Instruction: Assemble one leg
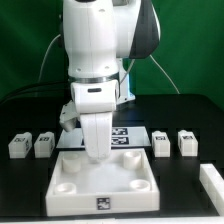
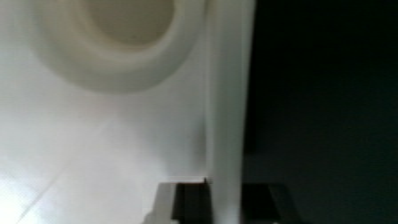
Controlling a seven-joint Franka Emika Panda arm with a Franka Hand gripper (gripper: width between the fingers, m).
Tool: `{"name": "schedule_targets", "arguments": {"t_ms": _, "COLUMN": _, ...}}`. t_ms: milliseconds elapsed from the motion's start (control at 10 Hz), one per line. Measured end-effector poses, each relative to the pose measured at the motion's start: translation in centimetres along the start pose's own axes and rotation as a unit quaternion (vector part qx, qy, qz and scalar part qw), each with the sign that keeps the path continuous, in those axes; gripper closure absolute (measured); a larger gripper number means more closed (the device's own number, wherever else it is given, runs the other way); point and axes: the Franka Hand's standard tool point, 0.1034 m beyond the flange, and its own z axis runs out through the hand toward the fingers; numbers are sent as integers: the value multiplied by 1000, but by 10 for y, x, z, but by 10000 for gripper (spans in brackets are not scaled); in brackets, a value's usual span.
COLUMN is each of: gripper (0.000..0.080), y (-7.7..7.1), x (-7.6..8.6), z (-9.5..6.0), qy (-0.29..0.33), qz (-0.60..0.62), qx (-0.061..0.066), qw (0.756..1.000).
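The wide white square panel [image 1: 105, 180] with round corner sockets lies flat on the black table. My gripper [image 1: 97, 152] is down at its far edge. In the wrist view the two dark fingers [image 2: 187, 205] stand one on each side of the panel's rim [image 2: 224, 110], and the rim fills the gap at the gripper [image 2: 224, 190]. A round socket [image 2: 125, 35] shows close by. Small white legs with tags stand apart: two at the exterior view's left [image 1: 18, 145] [image 1: 44, 144] and two at its right [image 1: 162, 141] [image 1: 187, 141].
The marker board [image 1: 128, 135] lies behind the panel, partly hidden by the arm. Another white part [image 1: 212, 185] lies at the exterior view's right edge. A green backdrop stands behind the table.
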Motion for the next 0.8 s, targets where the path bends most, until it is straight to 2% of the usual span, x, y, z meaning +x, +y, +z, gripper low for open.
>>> {"name": "schedule_targets", "arguments": {"t_ms": 800, "gripper": 741, "y": 0, "x": 0, "z": 0, "qy": 0, "qz": 1, "qx": 0, "qw": 1000}}
